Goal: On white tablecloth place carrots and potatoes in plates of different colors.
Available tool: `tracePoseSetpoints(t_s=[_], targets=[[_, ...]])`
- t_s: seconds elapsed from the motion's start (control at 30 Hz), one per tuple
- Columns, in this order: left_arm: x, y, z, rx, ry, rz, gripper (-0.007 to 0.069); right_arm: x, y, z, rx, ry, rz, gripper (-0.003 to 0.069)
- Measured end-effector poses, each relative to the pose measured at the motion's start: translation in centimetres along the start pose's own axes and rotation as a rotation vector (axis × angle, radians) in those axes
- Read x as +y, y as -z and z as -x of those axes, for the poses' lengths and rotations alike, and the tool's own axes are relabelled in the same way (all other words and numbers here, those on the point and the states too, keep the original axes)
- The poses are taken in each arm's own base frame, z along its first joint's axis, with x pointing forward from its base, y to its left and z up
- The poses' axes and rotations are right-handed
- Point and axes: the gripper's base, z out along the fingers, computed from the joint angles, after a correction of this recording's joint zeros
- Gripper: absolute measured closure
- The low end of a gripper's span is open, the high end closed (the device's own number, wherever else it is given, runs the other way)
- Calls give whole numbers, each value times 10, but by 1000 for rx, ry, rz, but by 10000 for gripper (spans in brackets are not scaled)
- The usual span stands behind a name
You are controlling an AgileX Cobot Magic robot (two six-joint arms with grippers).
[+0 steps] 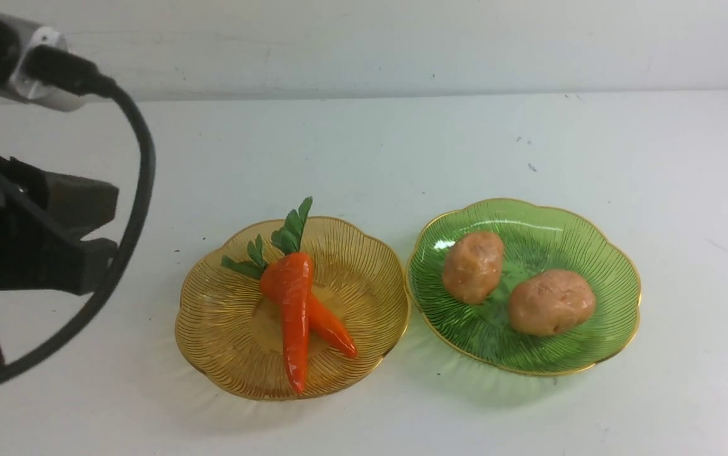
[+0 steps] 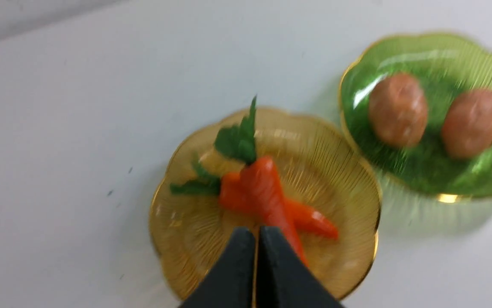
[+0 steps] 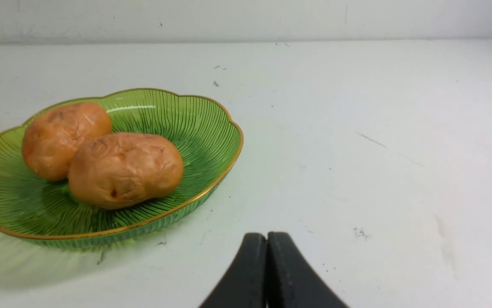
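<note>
Resting on white tablecloth (image 1: 402,145): amber plate (image 1: 224,342) with two crossed carrots (image 1: 295,304); green plate (image 1: 611,266) with two potatoes (image 1: 550,302); both grippers' jaws closed, empty

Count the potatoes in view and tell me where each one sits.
2. Both lie in the green plate: one potato on its left side, the other potato nearer its right and front. None seems hidden.
</note>
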Motion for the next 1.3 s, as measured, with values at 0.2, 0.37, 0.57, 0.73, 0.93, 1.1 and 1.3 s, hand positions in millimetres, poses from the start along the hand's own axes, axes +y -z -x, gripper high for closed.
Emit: tracePoseSetpoints(t_s=[0.2, 0.37, 0.57, 0.73, 0.93, 1.1, 1.3], targets=[[1, -18, -29, -52, 23, -11, 628, 0, 0, 0, 0, 0, 0, 674], [2, -26, -47, 20, 23, -6, 628, 0, 0, 0, 1, 0, 0, 674], [3, -32, -62, 77, 25, -2, 628, 0, 0, 0, 1, 0, 0, 674], [21, -25, -105, 3, 80, 86, 628, 0, 0, 0, 1, 0, 0, 674], [33, 11, -156, -173, 76, 239, 628, 0, 0, 0, 1, 0, 0, 674], [35, 15, -194, -242, 96, 316, 628, 0, 0, 0, 1, 0, 0, 674], [35, 11, -220, -275, 97, 332, 628, 0, 0, 0, 1, 0, 0, 674]])
